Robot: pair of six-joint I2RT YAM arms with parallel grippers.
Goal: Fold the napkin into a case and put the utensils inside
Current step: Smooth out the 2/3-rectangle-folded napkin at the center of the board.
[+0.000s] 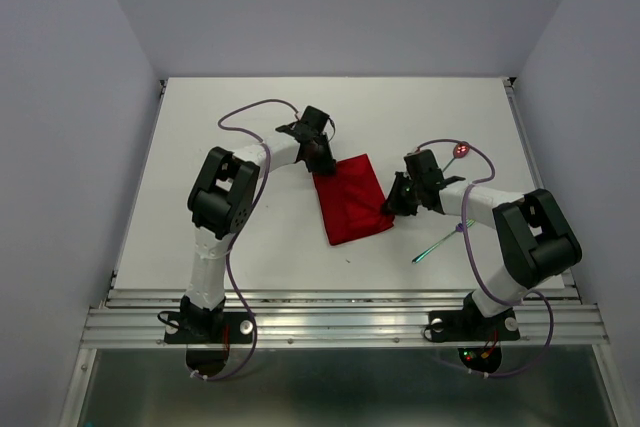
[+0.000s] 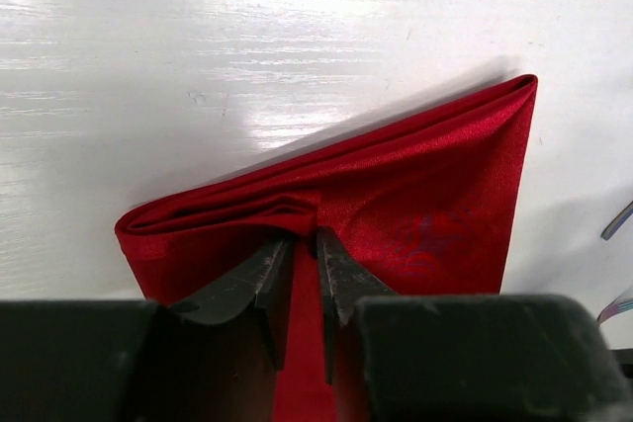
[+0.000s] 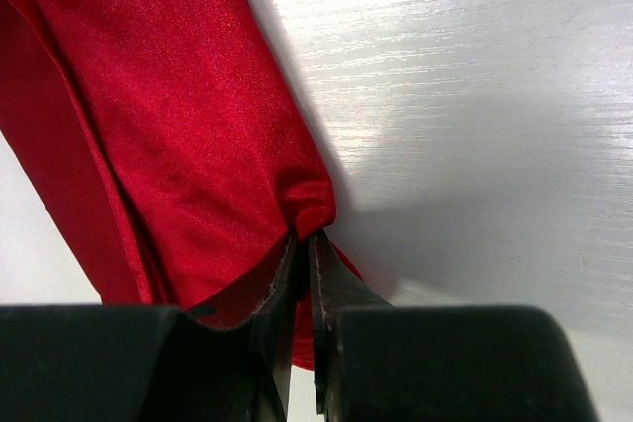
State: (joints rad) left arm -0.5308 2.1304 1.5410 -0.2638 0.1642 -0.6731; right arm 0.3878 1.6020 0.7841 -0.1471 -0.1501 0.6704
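The left pincer (image 2: pixel 304 239) is nearly closed. Its 2 dark fingers (image 2: pixel 247 289) pinch a raised fold of the bright red soft cloth napkin (image 1: pixel 352 205), and a strip of the red fabric runs down the narrow gap between them. The right pincer (image 3: pixel 305 240) is closed almost completely, its fingertips nipping the cloth's bunched edge where the fabric puckers against them.

In the overhead view the left pincer sits at the napkin's far-left corner. The right pincer is on its right side, toward the near corner.

The napkin lies folded into a tilted, roughly rectangular shape about the middle of the white table (image 1: pixel 250 247), a little closer to the near edge than to the far one. The left wrist view shows several layers stacked along its folded rim. It rests flat on the table apart from the pinched parts.

Beyond the right pincer, toward the table's right edge, lies the thin, red-pink-bowled spoon (image 1: pixel 462 150), apart from the napkin. The slim, teal-green-handled fork (image 1: pixel 432 249) lies slanted closer to the near-right corner, just beside the black-and-white right arm (image 1: pixel 520 237). Both utensils are outside the cloth.
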